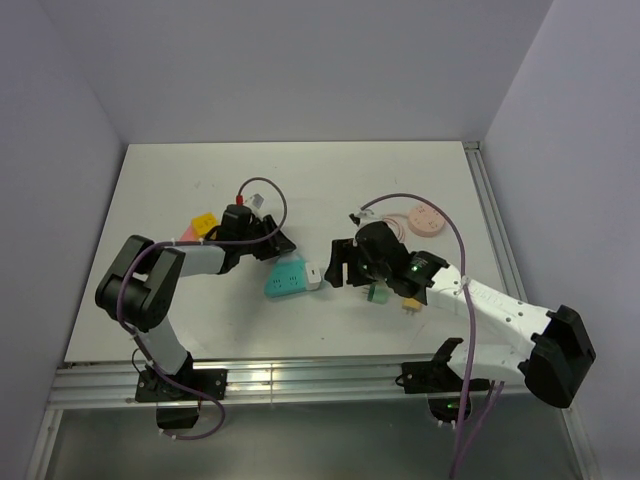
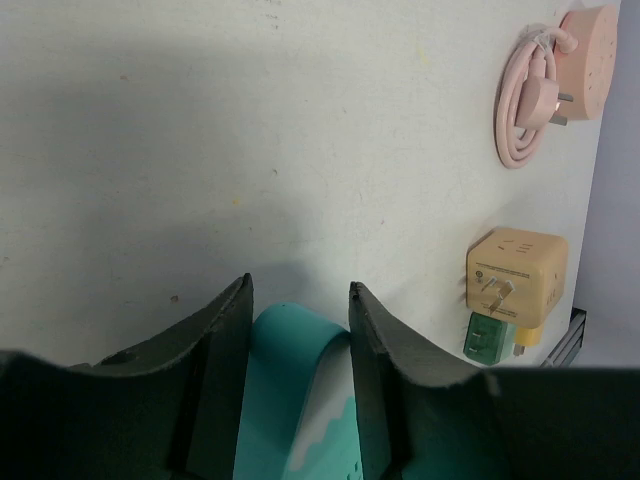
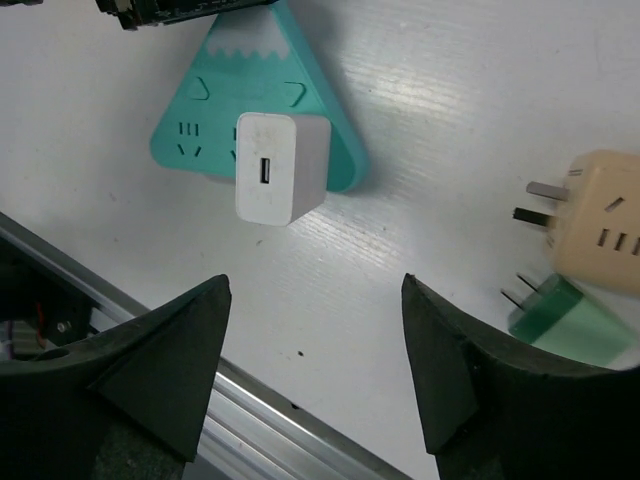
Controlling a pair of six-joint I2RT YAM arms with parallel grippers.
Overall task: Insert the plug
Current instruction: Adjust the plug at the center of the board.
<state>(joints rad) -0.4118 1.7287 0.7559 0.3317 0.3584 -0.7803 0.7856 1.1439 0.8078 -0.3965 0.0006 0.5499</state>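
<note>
- Top external view: the left gripper (image 1: pixel 272 243) sits left of centre, clenched on the upper tip of the teal power strip (image 1: pixel 285 280). The white charger (image 1: pixel 315 272), the task's plug, is at the strip's right end. The right gripper (image 1: pixel 338 262) is just right of it, fingers spread. A pink round socket (image 1: pixel 427 220) lies at upper right.
- Left wrist view: both fingers (image 2: pixel 225 340) press the teal strip's narrow end at bottom centre. A tan cube adapter (image 2: pixel 515 270) at lower right carries small print, too small to read. A green adapter (image 2: pixel 490 338) touches it from below.
- Right wrist view: the charger stands on the strip's face at upper centre, USB port facing the camera; whether it is fully seated I cannot tell. The released right fingers (image 3: pixel 170 370) hold nothing. No brand is legible.
</note>
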